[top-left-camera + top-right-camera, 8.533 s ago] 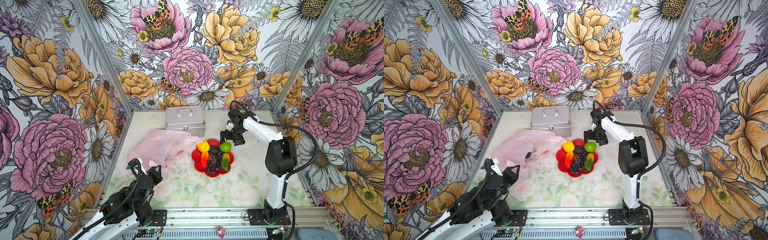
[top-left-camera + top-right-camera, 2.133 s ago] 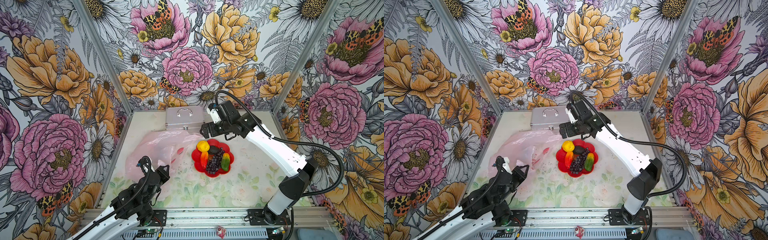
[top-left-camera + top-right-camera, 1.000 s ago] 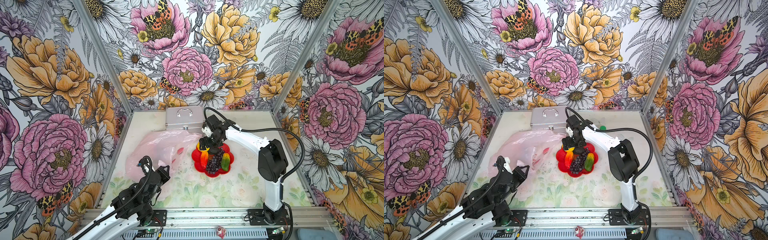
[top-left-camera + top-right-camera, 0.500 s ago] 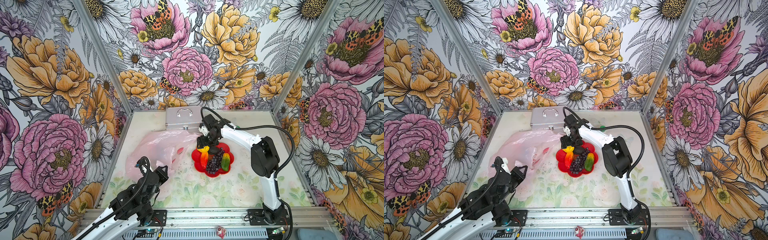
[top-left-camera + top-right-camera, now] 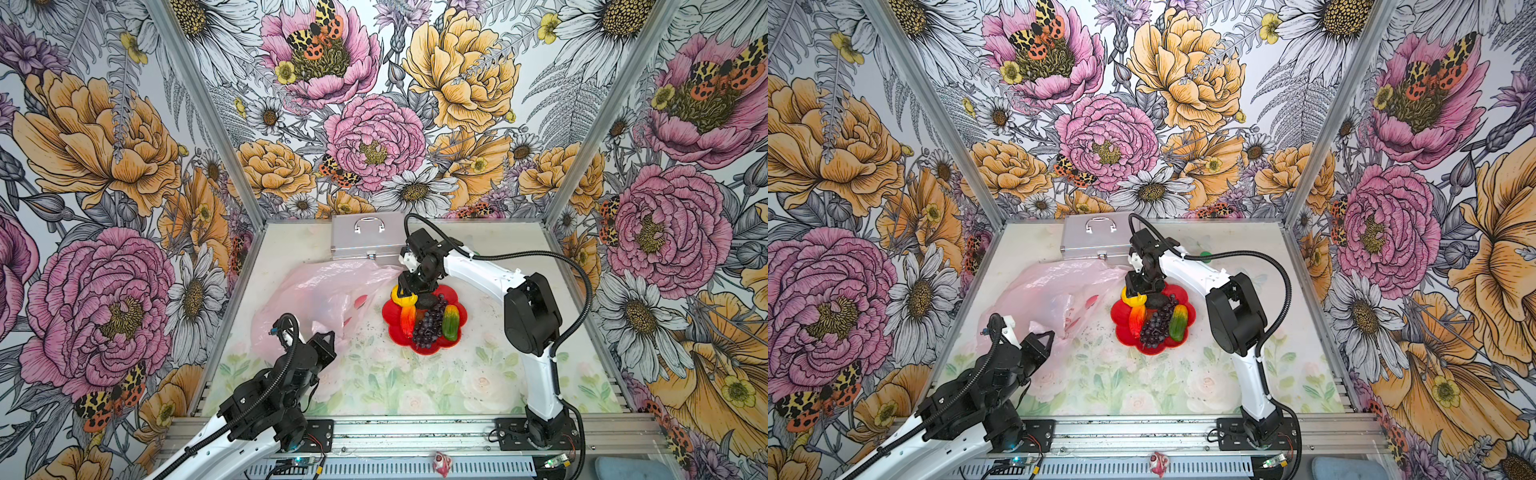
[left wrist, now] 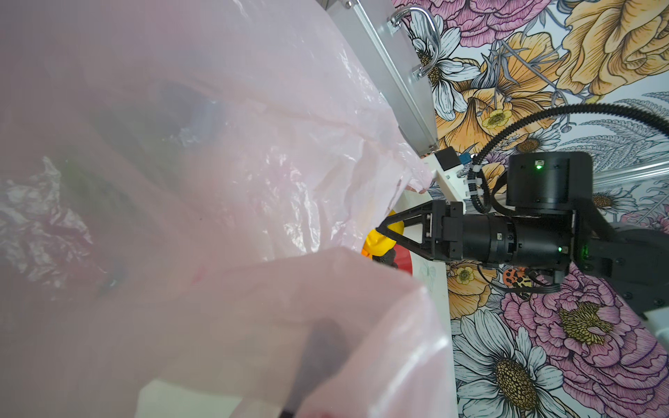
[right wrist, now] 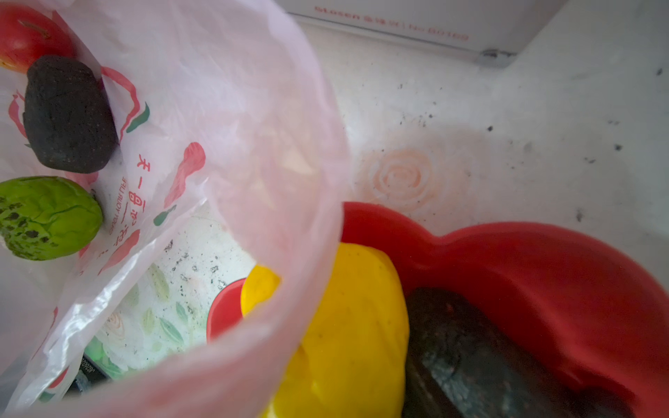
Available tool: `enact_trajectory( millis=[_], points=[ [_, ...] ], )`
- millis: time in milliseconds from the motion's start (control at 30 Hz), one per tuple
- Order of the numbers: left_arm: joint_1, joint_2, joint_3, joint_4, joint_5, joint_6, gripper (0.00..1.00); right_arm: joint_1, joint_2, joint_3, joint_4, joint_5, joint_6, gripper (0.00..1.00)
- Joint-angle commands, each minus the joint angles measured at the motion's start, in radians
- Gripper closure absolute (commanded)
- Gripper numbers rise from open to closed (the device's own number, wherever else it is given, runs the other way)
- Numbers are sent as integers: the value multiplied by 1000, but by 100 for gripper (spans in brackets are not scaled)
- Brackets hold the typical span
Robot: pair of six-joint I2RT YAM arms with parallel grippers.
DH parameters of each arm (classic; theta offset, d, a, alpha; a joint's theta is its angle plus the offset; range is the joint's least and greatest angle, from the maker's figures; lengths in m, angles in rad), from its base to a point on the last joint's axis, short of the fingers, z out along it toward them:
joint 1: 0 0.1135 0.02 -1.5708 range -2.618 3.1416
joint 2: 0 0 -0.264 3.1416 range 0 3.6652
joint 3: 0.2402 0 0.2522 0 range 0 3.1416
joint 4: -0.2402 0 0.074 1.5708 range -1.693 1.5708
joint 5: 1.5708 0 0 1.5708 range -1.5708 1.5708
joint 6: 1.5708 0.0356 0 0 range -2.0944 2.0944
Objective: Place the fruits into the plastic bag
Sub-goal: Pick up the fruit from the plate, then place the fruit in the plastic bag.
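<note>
Top view: right hand (image 5: pixel 407 290) newly down around yellow fruit (image 5: pixel 398 296), closure not discernible.

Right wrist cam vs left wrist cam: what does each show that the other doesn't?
Right wrist only: a green fruit and a dark avocado lying inside the plastic bag, clearly seen. Left wrist only: the right tool at the yellow fruit, and the handle on the silver case. Both: the bag, the yellow fruit, the red plate.
</note>
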Motion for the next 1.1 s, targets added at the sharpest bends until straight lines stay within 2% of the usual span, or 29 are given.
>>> enact_trajectory(
  millis=[0, 233, 367, 867, 1067],
  points=[
    [8, -11, 15, -10, 11, 20, 100, -19, -112, -43, 10, -40, 32, 50],
    [10, -8, 23, -8, 12, 26, 100, -34, -281, -171, 60, -169, 148, 51],
    [9, -9, 23, -7, 26, 29, 100, -30, -304, -187, 130, -253, 248, 51],
    [8, 15, 32, 21, 35, 38, 100, 104, -53, 106, 160, -339, 327, 51],
    [8, 21, 42, 27, 28, 44, 100, 151, 21, 150, 160, -359, 337, 52]
  ],
)
